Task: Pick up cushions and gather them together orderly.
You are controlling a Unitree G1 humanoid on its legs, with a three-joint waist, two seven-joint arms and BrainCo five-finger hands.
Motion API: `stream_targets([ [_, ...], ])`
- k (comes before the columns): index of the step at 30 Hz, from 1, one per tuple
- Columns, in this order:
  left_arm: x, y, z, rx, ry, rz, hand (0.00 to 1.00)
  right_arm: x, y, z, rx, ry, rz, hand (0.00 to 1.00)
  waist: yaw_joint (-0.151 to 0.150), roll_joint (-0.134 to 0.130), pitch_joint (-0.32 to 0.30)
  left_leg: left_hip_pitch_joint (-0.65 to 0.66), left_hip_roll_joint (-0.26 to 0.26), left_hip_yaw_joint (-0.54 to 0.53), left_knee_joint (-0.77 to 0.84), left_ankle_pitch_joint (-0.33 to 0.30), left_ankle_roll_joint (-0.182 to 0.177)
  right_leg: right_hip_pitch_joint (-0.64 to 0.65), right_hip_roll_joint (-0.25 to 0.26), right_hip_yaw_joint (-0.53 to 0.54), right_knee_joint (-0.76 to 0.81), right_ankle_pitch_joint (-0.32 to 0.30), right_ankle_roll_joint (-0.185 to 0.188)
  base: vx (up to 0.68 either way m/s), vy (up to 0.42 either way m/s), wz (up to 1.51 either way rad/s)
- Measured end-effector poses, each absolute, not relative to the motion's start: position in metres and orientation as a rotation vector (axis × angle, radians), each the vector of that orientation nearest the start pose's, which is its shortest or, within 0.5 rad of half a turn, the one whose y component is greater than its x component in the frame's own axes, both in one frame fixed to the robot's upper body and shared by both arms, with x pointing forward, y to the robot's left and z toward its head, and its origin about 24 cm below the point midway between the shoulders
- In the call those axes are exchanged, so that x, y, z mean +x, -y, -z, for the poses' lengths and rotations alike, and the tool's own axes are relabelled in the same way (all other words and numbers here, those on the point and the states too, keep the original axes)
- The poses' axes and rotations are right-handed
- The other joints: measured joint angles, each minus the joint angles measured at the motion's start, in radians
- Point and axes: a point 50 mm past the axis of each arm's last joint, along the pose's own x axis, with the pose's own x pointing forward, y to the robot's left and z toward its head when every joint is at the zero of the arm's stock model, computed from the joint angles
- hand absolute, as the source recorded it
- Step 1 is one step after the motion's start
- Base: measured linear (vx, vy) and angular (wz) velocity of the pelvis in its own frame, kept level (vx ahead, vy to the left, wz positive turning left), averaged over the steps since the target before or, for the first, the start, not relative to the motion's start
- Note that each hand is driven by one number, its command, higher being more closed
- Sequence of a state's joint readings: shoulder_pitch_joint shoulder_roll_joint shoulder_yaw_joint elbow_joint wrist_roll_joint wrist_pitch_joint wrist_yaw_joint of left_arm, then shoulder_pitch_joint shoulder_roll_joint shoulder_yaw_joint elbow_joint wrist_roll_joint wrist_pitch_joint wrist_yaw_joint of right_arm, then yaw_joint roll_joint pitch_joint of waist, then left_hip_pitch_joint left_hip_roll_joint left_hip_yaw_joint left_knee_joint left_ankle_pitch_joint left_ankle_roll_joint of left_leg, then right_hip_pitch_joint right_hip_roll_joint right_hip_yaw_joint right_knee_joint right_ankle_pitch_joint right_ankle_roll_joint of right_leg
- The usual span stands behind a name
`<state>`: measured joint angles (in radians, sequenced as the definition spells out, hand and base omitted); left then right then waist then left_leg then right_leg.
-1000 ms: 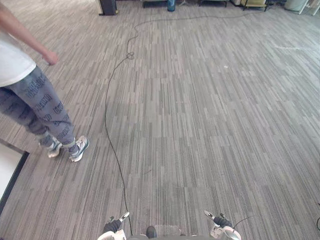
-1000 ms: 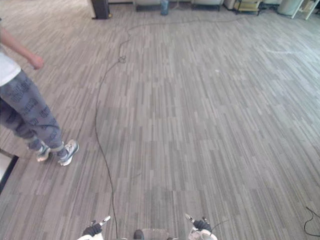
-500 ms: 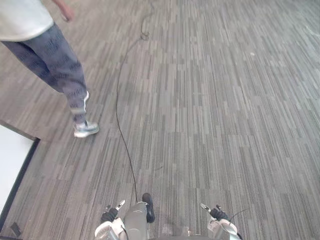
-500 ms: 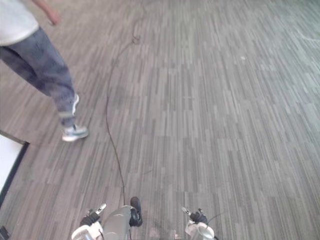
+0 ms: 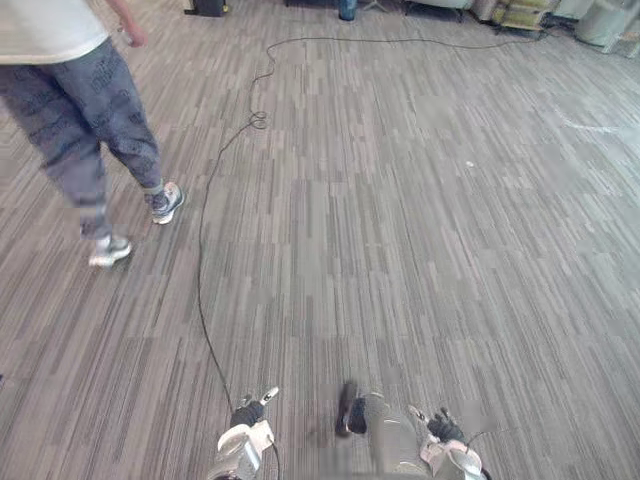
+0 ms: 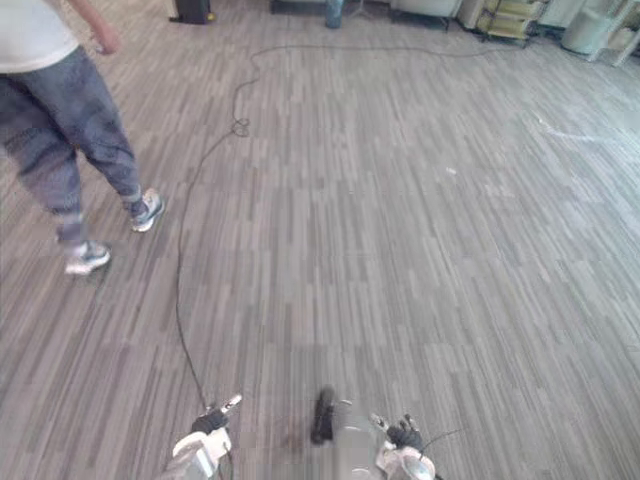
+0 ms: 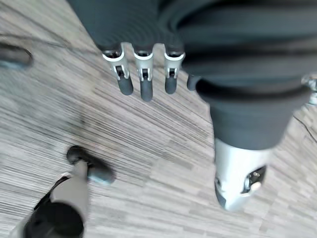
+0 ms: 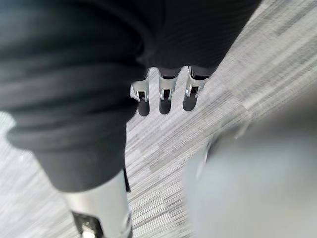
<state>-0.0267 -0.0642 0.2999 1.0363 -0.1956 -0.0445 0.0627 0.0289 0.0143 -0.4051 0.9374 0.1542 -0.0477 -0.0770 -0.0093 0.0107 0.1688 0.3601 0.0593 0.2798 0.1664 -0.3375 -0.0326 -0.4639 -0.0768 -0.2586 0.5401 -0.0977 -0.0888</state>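
Grey striped carpet (image 5: 430, 240) lies open from the left hand (image 7: 144, 74) and right hand (image 8: 165, 94) at bottom centre, both loosely straight-fingered and holding nothing, to a person (image 5: 75, 90) striding at upper left; the cushions, whereabouts unclear, are likely light and soft, best gripped by an edge.

The left hand (image 7: 142, 83) hangs over the grey striped carpet (image 5: 400, 220) with its fingers straight and relaxed, and there is nothing between them and the thumb. The right hand (image 8: 166, 96) hangs in the same way, its fingers straight and its dark tips pointing at the carpet, holding nothing. In the head views both hands are low at the near edge, apart from each other.
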Motion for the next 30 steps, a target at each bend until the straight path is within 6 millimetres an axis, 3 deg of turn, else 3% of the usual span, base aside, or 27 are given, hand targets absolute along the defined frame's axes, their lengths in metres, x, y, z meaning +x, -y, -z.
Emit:
stream_targets([
  [1,0.143,-0.166,0.150,-0.362,-0.940,-0.401,0.00,0.129,0.211,0.143,0.307,-0.876,0.548,0.00,-0.005,0.031,0.028,-0.107,0.048,-0.059,0.308,0.065,-0.049,0.069,0.010,-0.026,0.016,-0.080,0.008,0.83,-0.242,0.30],
  [2,0.142,-0.166,0.150,-0.370,-0.939,-0.407,0.00,0.129,0.214,0.143,0.299,-0.874,0.549,0.00,-0.002,0.044,0.036,-0.155,0.068,-0.080,0.440,0.127,-0.071,0.103,0.017,-0.026,0.006,-0.098,0.008,0.67,-0.188,0.22],
  [3,0.139,-0.167,0.151,-0.375,-0.944,-0.416,0.00,0.131,0.216,0.142,0.285,-0.875,0.542,0.00,0.009,0.055,0.046,-0.233,0.099,-0.104,0.622,0.260,-0.111,0.155,0.028,-0.013,-0.019,-0.119,0.004,0.66,-0.067,-0.26],
  [4,0.133,-0.171,0.152,-0.374,-0.945,-0.437,0.00,0.131,0.217,0.142,0.267,-0.885,0.530,0.00,0.019,0.063,0.054,-0.342,0.148,-0.089,0.830,0.229,-0.090,0.249,0.054,0.002,-0.065,-0.147,-0.001,0.77,-0.036,-0.46],
  [5,0.136,-0.178,0.149,-0.371,-0.920,-0.456,0.00,0.132,0.211,0.144,0.266,-0.894,0.511,0.00,0.027,0.047,0.065,-0.432,0.171,-0.065,0.916,0.170,-0.051,0.345,0.059,0.026,-0.117,-0.165,-0.004,0.76,-0.025,-0.57],
  [8,0.145,-0.187,0.141,-0.356,-0.847,-0.469,0.00,0.134,0.195,0.146,0.268,-0.916,0.452,0.00,0.066,0.005,0.068,-0.608,0.185,0.023,0.818,0.105,-0.021,0.511,0.035,0.095,-0.253,-0.188,0.033,0.52,0.037,-0.59],
  [11,0.147,-0.188,0.139,-0.378,-0.818,-0.487,0.00,0.134,0.191,0.147,0.268,-0.921,0.438,0.00,0.072,0.001,0.065,-0.686,0.182,0.075,0.534,0.111,-0.017,0.614,0.003,0.131,-0.324,-0.215,0.073,0.62,0.178,-0.50],
  [12,0.144,-0.190,0.139,-0.381,-0.812,-0.501,0.00,0.133,0.188,0.148,0.284,-0.925,0.452,0.00,0.078,-0.004,0.056,-0.706,0.145,0.061,0.237,0.177,-0.031,0.684,-0.027,0.160,-0.373,-0.254,0.099,0.72,0.309,-0.63],
  [13,0.143,-0.194,0.138,-0.372,-0.808,-0.509,0.00,0.133,0.185,0.148,0.292,-0.930,0.448,0.00,0.087,-0.021,0.051,-0.708,0.129,0.042,0.220,0.263,-0.038,0.700,-0.048,0.187,-0.381,-0.273,0.104,0.87,0.394,-0.75],
  [14,0.141,-0.196,0.139,-0.363,-0.812,-0.516,0.00,0.131,0.184,0.149,0.292,-0.935,0.448,0.00,0.094,-0.026,0.037,-0.705,0.116,0.034,0.223,0.295,-0.040,0.706,-0.053,0.207,-0.380,-0.277,0.104,0.59,0.291,-0.60],
  [15,0.140,-0.206,0.138,-0.334,-0.812,-0.534,0.00,0.126,0.173,0.152,0.321,-0.961,0.438,0.00,0.094,-0.070,-0.001,-0.715,0.084,0.043,0.250,0.248,-0.011,0.687,-0.087,0.262,-0.368,-0.252,0.064,0.89,0.469,-0.49],
  [16,0.140,-0.206,0.138,-0.325,-0.815,-0.527,0.00,0.123,0.172,0.153,0.322,-0.974,0.431,0.00,0.091,-0.086,-0.015,-0.715,0.086,0.039,0.322,0.197,0.022,0.660,-0.100,0.311,-0.308,-0.181,0.114,0.74,0.385,-0.37],
  [17,0.140,-0.207,0.137,-0.321,-0.814,-0.527,0.00,0.122,0.172,0.154,0.319,-0.976,0.434,0.00,0.095,-0.093,-0.019,-0.709,0.084,0.042,0.335,0.185,0.026,0.656,-0.106,0.327,-0.282,-0.169,0.132,0.86,0.460,-0.41],
  [18,0.138,-0.213,0.138,-0.302,-0.822,-0.533,0.00,0.117,0.171,0.155,0.320,-0.983,0.439,0.00,0.100,-0.131,-0.037,-0.636,0.048,0.073,0.353,0.140,0.051,0.607,-0.140,0.385,-0.089,-0.097,0.190,0.55,0.256,-0.40],
  [19,0.137,-0.213,0.138,-0.297,-0.830,-0.531,0.00,0.118,0.172,0.154,0.319,-0.979,0.439,0.00,0.100,-0.134,-0.039,-0.607,0.044,0.086,0.346,0.132,0.055,0.580,-0.144,0.396,-0.013,-0.063,0.210,0.79,0.336,-0.92],
  [20,0.133,-0.209,0.142,-0.288,-0.862,-0.515,0.00,0.122,0.174,0.152,0.310,-0.956,0.428,0.00,0.100,-0.113,-0.025,-0.485,0.041,0.124,0.294,0.090,0.058,0.442,-0.144,0.404,0.307,0.056,0.307,0.47,0.166,-0.83],
  [21,0.132,-0.208,0.143,-0.284,-0.871,-0.508,0.00,0.122,0.174,0.152,0.307,-0.950,0.425,0.00,0.099,-0.105,-0.019,-0.446,0.041,0.132,0.280,0.078,0.056,0.403,-0.142,0.395,0.395,0.057,0.309,0.53,0.169,-1.07],
  [22,0.130,-0.203,0.145,-0.273,-0.897,-0.482,0.00,0.121,0.174,0.152,0.300,-0.952,0.422,0.00,0.089,-0.096,-0.013,-0.338,0.039,0.172,0.234,0.063,0.053,0.300,-0.145,0.334,0.580,0.026,0.275,0.48,0.147,-0.75],
  [24,0.131,-0.197,0.147,-0.272,-0.915,-0.460,0.00,0.128,0.178,0.147,0.286,-0.906,0.418,0.00,0.063,-0.080,-0.008,-0.185,0.039,0.228,0.143,0.063,0.053,0.159,-0.150,0.183,0.628,-0.059,0.186,0.59,0.164,-0.82],
  [26,0.133,-0.194,0.148,-0.277,-0.927,-0.451,0.00,0.132,0.178,0.143,0.290,-0.879,0.420,0.00,0.049,-0.084,-0.006,-0.098,0.037,0.263,0.077,0.056,0.039,0.062,-0.149,0.054,0.524,-0.106,0.153,0.52,0.078,-0.46],
  [27,0.135,-0.189,0.149,-0.273,-0.936,-0.424,0.00,0.134,0.181,0.142,0.296,-0.862,0.432,0.00,0.036,-0.085,-0.006,-0.048,0.036,0.264,0.040,0.046,0.022,0.021,-0.150,-0.036,0.388,-0.106,0.137,0.55,-0.021,-0.12],
  [28,0.135,-0.185,0.150,-0.273,-0.945,-0.408,0.00,0.135,0.183,0.142,0.301,-0.857,0.443,0.00,0.028,-0.084,-0.006,-0.016,0.034,0.262,0.020,0.041,0.014,0.001,-0.146,-0.085,0.290,-0.093,0.116,0.69,-0.072,-0.02],
  [29,0.134,-0.179,0.151,-0.287,-0.955,-0.404,0.00,0.133,0.186,0.142,0.306,-0.861,0.458,0.00,0.023,-0.085,-0.006,0.030,0.022,0.256,-0.013,0.041,0.015,-0.007,-0.132,-0.133,0.112,-0.049,0.070,0.61,-0.099,0.06],
  [30,0.133,-0.178,0.152,-0.292,-0.959,-0.403,0.00,0.132,0.186,0.143,0.305,-0.865,0.460,0.00,0.022,-0.086,-0.007,0.045,0.016,0.254,-0.017,0.041,0.015,-0.003,-0.124,-0.138,0.044,-0.029,0.063,0.65,-0.131,0.15],
])
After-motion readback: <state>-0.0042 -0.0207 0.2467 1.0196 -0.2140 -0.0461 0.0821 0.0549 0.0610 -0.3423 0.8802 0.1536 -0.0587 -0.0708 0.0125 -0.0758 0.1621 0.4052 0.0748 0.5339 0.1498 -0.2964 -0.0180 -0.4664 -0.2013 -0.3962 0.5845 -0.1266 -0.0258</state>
